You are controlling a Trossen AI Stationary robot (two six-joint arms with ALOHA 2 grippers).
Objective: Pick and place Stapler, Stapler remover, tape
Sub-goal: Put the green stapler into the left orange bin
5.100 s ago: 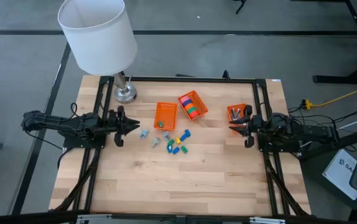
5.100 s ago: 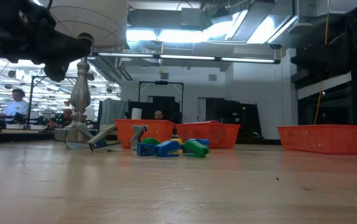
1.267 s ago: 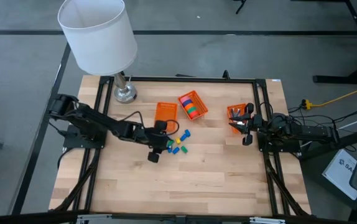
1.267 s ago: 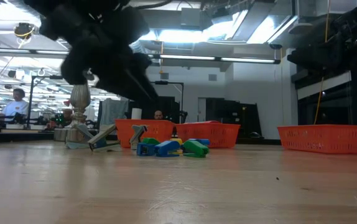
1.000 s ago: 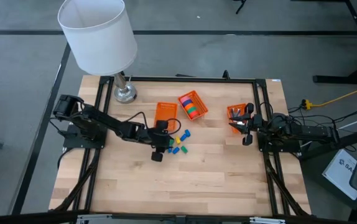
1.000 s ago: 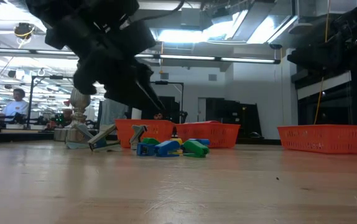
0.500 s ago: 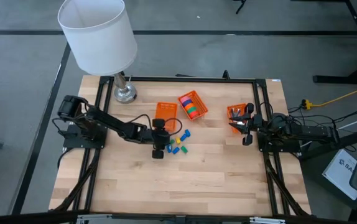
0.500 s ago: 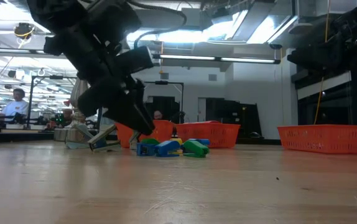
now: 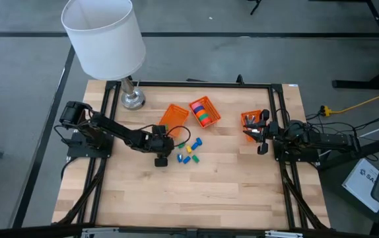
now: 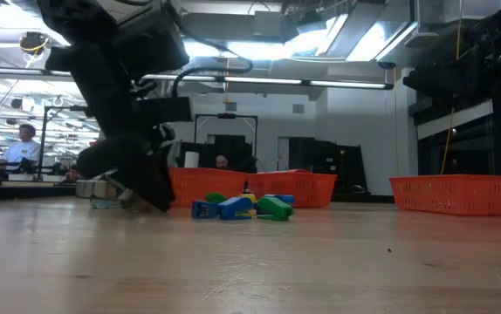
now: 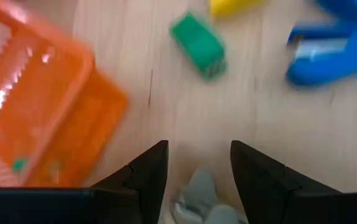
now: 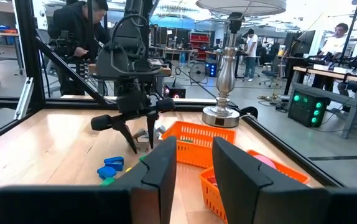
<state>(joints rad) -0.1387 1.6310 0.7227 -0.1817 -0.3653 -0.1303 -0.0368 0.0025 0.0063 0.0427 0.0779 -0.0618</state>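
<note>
Pale wood planks make up your table (image 9: 196, 192), framed by black rails, with a workshop of benches, monitors and ceiling lights behind it and people standing at the far benches. Your left gripper (image 9: 164, 149) is down at the tabletop with its fingers (image 11: 146, 180) spread apart, and a small grey metal piece (image 11: 200, 199) lies between them; you cannot tell whether they touch it. Just beyond those fingertips lie a green block (image 11: 198, 46) and a blue piece (image 11: 334, 53), with loose blue, yellow and green bits (image 9: 188, 153) scattered beside them. An orange basket (image 9: 173, 121) sits tilted close against the same fingers on the lamp side. The tape (image 9: 203, 112), coloured rolls, sits in a second orange basket (image 9: 210, 119) farther out past that one. A third orange basket (image 9: 249, 120) lies just beside your right gripper (image 9: 249, 131), which waits near the right rail with its fingers partly apart, holding nothing visible. A white-shaded lamp (image 9: 103, 39) stands on its metal base (image 9: 133, 99) in the far left corner. Bare wood runs from the clutter to the near edge.
</note>
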